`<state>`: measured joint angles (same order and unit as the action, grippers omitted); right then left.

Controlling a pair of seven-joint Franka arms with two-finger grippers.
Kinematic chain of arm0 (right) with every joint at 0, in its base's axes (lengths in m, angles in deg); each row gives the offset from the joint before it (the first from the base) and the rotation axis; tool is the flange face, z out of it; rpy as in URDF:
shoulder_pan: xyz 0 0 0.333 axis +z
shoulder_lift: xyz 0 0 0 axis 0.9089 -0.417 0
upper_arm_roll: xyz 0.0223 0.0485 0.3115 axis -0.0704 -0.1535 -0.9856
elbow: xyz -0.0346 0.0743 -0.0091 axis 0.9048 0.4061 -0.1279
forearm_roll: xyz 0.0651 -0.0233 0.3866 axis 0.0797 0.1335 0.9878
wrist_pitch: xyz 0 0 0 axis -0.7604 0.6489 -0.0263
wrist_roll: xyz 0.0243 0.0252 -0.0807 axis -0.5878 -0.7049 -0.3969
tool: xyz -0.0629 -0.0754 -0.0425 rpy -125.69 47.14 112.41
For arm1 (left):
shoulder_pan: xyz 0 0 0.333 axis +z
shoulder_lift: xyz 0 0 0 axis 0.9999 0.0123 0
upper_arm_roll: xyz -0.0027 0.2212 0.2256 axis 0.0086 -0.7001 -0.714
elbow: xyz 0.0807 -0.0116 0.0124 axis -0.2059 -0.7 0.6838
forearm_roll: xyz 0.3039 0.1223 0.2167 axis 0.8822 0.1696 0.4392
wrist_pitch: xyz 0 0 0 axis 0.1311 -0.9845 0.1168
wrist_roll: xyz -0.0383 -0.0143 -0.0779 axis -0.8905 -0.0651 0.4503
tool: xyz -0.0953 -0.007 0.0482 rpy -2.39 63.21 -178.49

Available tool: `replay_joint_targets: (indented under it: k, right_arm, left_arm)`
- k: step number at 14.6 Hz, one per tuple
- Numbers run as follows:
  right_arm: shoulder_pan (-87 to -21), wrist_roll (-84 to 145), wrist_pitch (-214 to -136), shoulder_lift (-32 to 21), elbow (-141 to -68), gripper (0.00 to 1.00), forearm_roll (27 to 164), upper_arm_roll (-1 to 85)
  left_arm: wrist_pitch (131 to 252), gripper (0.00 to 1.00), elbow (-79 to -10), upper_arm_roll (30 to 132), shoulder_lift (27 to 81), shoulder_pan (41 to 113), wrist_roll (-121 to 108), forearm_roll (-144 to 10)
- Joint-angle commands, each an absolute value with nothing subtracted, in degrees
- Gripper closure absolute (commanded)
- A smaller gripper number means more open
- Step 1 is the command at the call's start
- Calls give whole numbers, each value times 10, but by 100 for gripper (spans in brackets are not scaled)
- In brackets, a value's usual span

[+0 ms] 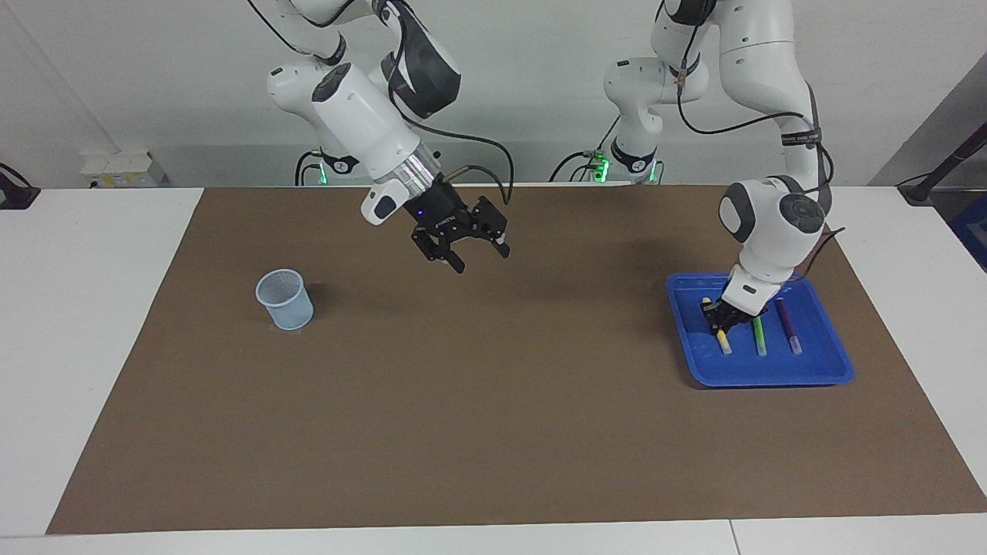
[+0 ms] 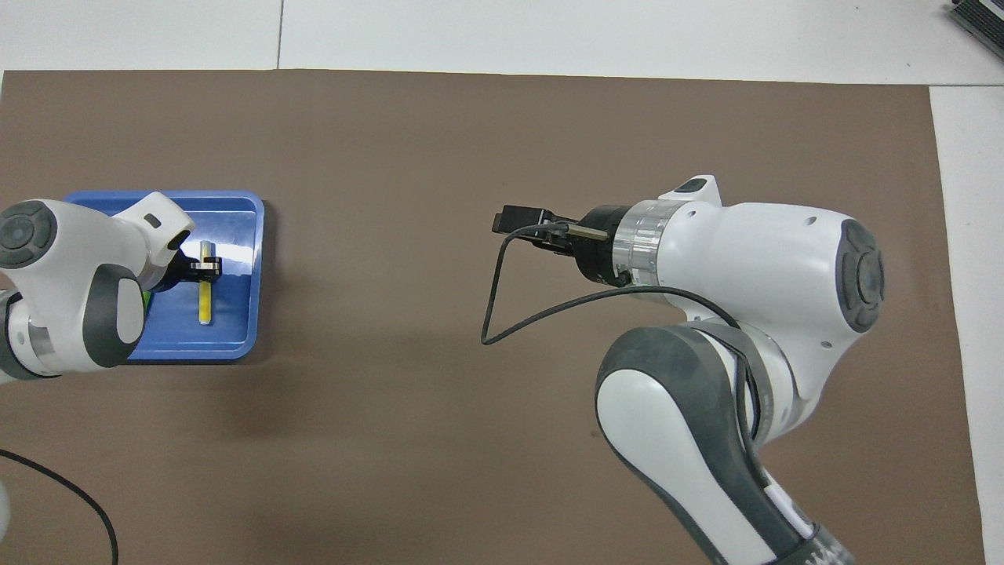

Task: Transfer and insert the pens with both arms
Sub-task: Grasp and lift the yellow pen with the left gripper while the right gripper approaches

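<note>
Facing view: the left gripper [image 1: 723, 318] is down in the blue tray [image 1: 829, 371], clamped on the yellow pen [image 1: 723, 339] near its end farther from the robots. The green pen [image 1: 759, 336] and purple pen [image 1: 788, 325] lie parallel just beside it. The pens are judged light, stiff and smooth; a grip across the barrel suits them, and a slim round barrel may roll or slip. The tray rim is low; lift straight up to clear it and the green pen. The right gripper [image 1: 469, 250] hangs with jaws apart over bare mat [image 1: 493, 416] at mid-table. The cup [image 1: 284, 299] stands toward the right arm's end.
</note>
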<state>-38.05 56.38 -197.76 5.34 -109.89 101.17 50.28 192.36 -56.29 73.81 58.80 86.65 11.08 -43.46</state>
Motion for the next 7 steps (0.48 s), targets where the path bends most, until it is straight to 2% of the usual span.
replay_joint_targets:
  k: [1, 5, 7]
  right_arm:
    - [-383, 591, -1986, 45, -1082, 0, 1025, 498]
    - [-384, 591, -1986, 30, -1052, 0, 1026, 498]
    - [-382, 594, -1986, 30, -1051, 0, 1026, 497]
  left_arm:
    - [1939, 100, -565, 737, 602, 865, 120, -442]
    - [1895, 100, -542, 737, 600, 867, 112, -442]
    - [1801, 100, -480, 737, 599, 869, 110, -463]
